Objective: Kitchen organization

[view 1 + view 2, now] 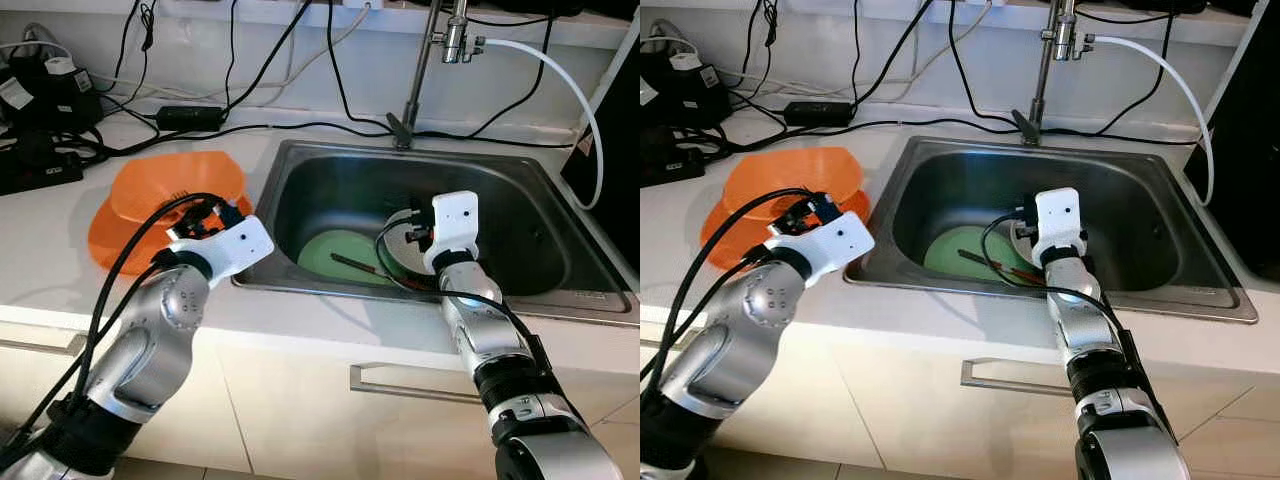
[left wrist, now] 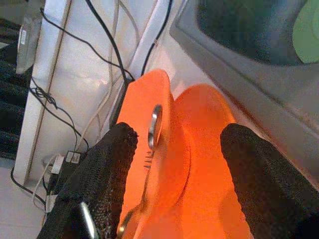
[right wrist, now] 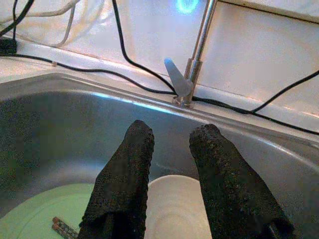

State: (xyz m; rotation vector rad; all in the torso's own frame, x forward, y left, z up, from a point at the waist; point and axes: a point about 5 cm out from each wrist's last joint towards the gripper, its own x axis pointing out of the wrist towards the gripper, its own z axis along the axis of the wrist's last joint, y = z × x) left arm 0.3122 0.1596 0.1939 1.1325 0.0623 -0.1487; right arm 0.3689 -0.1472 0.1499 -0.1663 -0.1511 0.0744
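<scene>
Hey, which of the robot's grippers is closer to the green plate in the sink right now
Right. The right gripper is held open above the sink, just beside the green plate and over a white dish. The left gripper is out over the orange plates on the counter.

The white plate (image 3: 174,206) is partly hidden by the right gripper (image 3: 172,149); the green plate (image 3: 45,214) and chopsticks (image 3: 62,228) are cut off by the frame edge.
</scene>
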